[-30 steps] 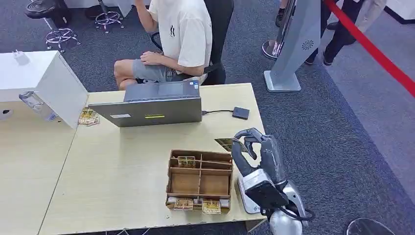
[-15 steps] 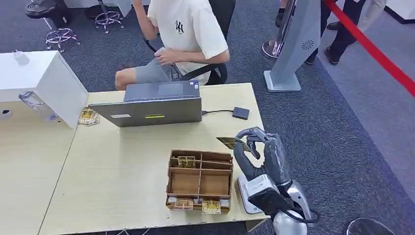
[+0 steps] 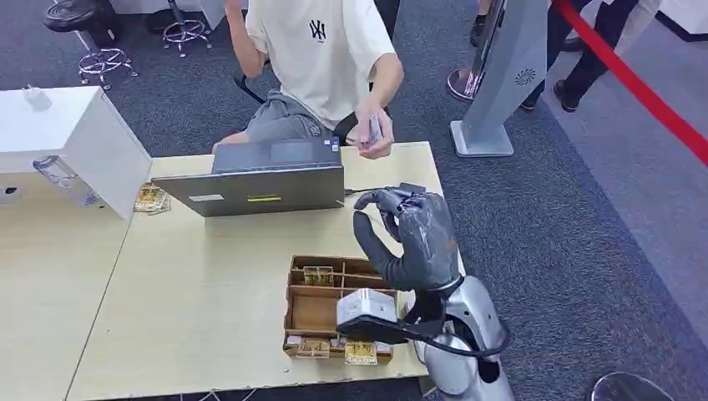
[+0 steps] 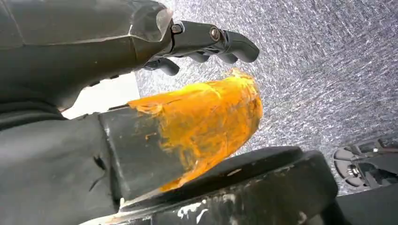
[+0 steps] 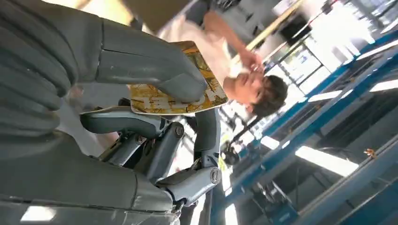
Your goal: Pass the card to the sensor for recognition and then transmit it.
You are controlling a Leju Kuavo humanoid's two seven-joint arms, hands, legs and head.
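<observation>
Standing up from the near edge of the pale wooden bench (image 3: 209, 292), the robot's silver right arm lifts its dark grey right hand (image 3: 411, 238) above the bench top. The right wrist view shows that hand pinching a small yellow picture card (image 5: 176, 93) between the thick grey thumb and the darker fingers (image 5: 155, 136), with the card lying flat in the grip. From the head view the card is hidden behind the hand.

The dark left hand (image 4: 206, 44) hangs over grey carpet, with its fingers bent a little and nothing in them that I can see. It is open. Orange tape (image 4: 206, 122) is wrapped round its thumb.

Just beside the right arm, on the bench, sits a brown cardboard tray with small boxes inside (image 3: 341, 307). A few little yellow cards lie in its slots, some at the near side and one at the far side.

Further back stands a grey laptop computer (image 3: 263, 180), with its lid toward the robot. A black cable runs from it to a small black square sensor (image 3: 409, 190), which peeks out just past the raised right hand.

Behind the bench is a person in a cream T-shirt (image 3: 321, 58), holding something small in one hand over the far edge of the bench.
</observation>
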